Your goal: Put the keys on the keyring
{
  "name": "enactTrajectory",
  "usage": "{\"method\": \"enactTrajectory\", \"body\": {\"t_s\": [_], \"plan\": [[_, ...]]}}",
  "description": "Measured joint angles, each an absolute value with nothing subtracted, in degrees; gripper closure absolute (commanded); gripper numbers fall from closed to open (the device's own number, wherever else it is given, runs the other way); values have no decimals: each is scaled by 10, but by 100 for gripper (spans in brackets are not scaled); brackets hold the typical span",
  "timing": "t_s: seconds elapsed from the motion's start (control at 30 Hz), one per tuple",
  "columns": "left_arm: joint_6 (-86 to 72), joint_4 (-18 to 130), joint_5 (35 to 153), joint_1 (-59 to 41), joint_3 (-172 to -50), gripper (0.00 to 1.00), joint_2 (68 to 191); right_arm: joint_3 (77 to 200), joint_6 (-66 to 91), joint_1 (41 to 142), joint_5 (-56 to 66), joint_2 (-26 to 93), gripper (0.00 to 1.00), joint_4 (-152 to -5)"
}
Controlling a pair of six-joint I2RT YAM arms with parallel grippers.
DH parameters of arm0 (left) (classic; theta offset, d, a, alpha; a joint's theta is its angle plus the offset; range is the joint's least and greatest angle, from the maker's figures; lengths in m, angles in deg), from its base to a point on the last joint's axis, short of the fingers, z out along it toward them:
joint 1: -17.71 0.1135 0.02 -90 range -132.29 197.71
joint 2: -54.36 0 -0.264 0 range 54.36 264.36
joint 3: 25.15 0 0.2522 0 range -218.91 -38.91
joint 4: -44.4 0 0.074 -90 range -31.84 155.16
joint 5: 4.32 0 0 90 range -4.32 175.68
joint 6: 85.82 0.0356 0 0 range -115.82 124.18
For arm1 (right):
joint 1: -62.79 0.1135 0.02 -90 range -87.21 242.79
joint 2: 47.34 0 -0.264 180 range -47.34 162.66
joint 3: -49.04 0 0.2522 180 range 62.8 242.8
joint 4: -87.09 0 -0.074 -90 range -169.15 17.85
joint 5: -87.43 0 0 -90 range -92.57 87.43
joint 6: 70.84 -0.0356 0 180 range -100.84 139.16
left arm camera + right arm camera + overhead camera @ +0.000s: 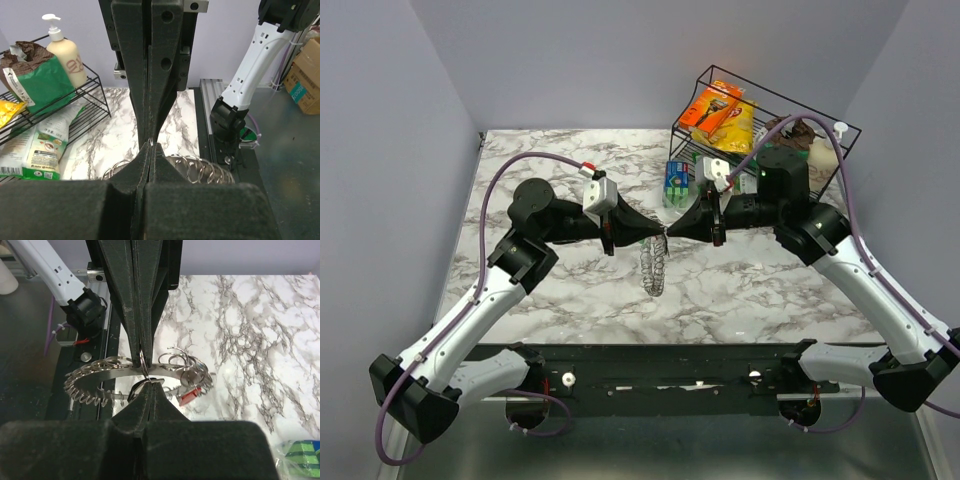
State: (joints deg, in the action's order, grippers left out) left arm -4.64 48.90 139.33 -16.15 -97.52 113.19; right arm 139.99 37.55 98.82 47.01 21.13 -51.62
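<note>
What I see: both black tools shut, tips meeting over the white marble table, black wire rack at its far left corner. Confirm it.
One thing is wrong: the black wire rack stands at the white marble table's far right corner, as the top external view shows. The left tool and right tool are indeed both shut, tips meeting over the table.

I read both arms reaching inward over the marble table [550, 300]. The left gripper [652, 237] and right gripper [676, 233] meet tip to tip, jaws closed. The keyring [654, 270] extends from that junction toward the arm bases as a coil of silver rings. A green-blue pack [677, 180] lies just beside the wire rack [688, 140] at far right. The rack holds an orange package [712, 105] and a yellow bag [739, 125].
</note>
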Motion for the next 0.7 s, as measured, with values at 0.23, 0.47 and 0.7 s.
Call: {"method": "enactTrajectory", "body": {"t_s": [0.23, 0.47, 0.7], "plan": [[-81, 454, 1404, -162, -974, 100, 1146, 1400, 374, 988, 492, 219, 99, -517], [-105, 420, 1412, -162, -972, 100, 1157, 1400, 362, 987, 501, 219, 99, -524], [-104, 416, 1416, -162, -972, 100, 1157, 1390, 340, 987, 499, 215, 94, -543]]}}
